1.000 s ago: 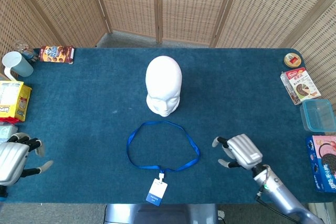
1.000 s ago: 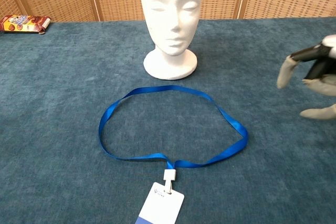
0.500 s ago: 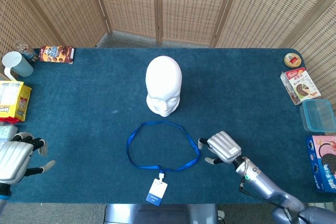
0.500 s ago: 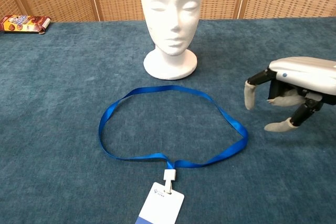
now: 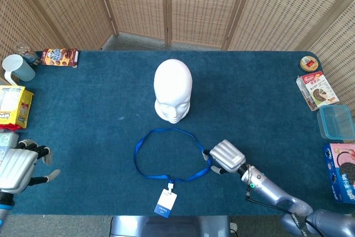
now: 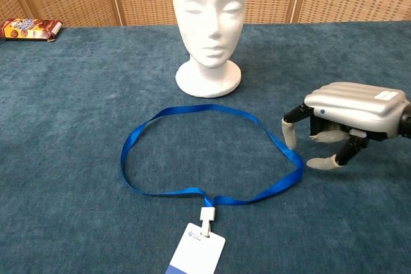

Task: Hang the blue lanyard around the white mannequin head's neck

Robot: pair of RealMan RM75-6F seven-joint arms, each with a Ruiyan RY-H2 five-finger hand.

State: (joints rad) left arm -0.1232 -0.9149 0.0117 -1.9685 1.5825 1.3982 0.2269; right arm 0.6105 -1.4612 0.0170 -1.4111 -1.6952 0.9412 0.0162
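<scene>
Blue-carpeted bench (image 5: pixel 100 98): carried all items. Head (image 5: pixel 172 90): white, upright, mid-bench, neck bare. Lanyard (image 5: pixel 145 144): blue loop lay flat before the head, badge (image 5: pixel 165 202) at near edge. Right robot hand (image 6: pixel 350 120): released, fingers apart, fingertips (image 6: pixel 290 138) just beside the loop's right bend; best pinch there, lifting the strap clear. Left robot hand (image 5: pixel 16 165): released, well apart, grasping nothing.
</scene>
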